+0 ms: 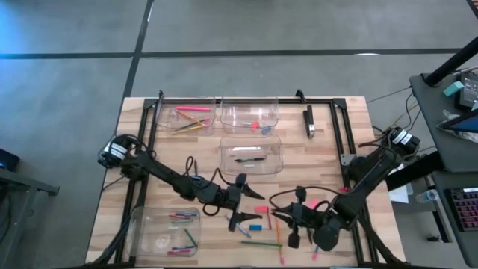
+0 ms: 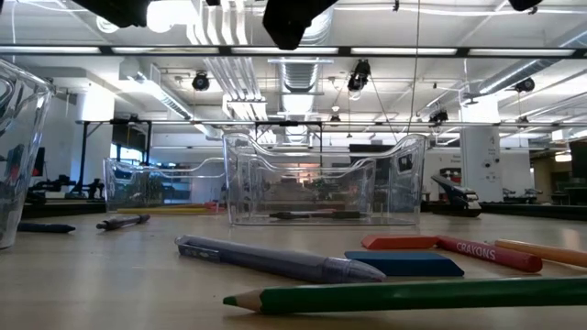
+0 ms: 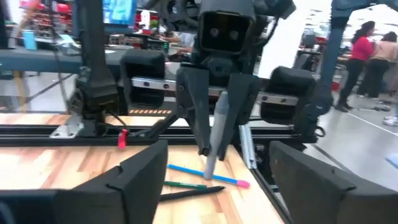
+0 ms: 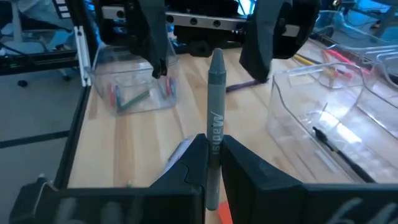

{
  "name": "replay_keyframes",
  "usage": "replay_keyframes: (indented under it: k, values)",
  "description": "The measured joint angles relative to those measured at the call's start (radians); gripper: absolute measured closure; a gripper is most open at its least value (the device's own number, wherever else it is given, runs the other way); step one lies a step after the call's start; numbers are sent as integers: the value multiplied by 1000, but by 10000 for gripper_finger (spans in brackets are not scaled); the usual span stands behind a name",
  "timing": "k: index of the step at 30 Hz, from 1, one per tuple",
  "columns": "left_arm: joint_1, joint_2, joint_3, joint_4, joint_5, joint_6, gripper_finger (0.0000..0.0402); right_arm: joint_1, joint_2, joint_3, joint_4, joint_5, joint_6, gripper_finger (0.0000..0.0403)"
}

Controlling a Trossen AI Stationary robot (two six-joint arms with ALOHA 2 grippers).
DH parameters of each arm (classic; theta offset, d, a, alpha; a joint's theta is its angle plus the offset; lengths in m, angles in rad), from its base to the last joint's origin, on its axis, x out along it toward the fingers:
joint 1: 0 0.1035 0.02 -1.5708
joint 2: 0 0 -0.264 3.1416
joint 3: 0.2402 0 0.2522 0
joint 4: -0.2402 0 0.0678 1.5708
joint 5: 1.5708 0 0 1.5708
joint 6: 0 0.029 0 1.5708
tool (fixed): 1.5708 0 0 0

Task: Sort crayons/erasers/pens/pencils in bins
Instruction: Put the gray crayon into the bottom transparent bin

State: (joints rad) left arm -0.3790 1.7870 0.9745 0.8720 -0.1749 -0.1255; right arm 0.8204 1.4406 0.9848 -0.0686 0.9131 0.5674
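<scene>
We should carry the grey crayon (image 4: 215,93), clamped upright in the right gripper (image 4: 213,158), across to the spread-fingered left gripper (image 1: 237,196) without tilting.

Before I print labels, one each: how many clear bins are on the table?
4 bins: two side by side at back, one mid-table, one front left. None seems hidden.

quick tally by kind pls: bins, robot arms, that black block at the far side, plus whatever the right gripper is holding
clear bins: 4
robot arms: 2, the left arm and the right arm
black oblong block: 1
grey crayon, clamped in the jaws of the right gripper: 1
total: 8
</scene>
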Motion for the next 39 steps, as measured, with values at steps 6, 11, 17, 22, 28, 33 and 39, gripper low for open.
replay_keyframes:
  k: [6,11,17,22,28,33,39]
  values:
    - [3,0,0,15,-47,0,115,-41,21,0,69,-3,-40,379]
    - [5,0,0,19,-52,-2,114,-74,46,0,172,-31,-118,379]
    - [5,0,-1,27,-75,-2,122,-105,48,0,215,-76,-161,379]
    - [6,0,-1,28,-76,-2,170,-112,48,0,218,-77,-170,379]
    - [5,0,-1,36,-76,0,260,-113,48,0,217,-76,-170,379]
    - [5,0,-1,40,-68,-1,339,-116,48,0,216,-71,-170,379]
    - [5,0,-1,41,-60,1,389,-124,48,0,215,-72,-171,375]
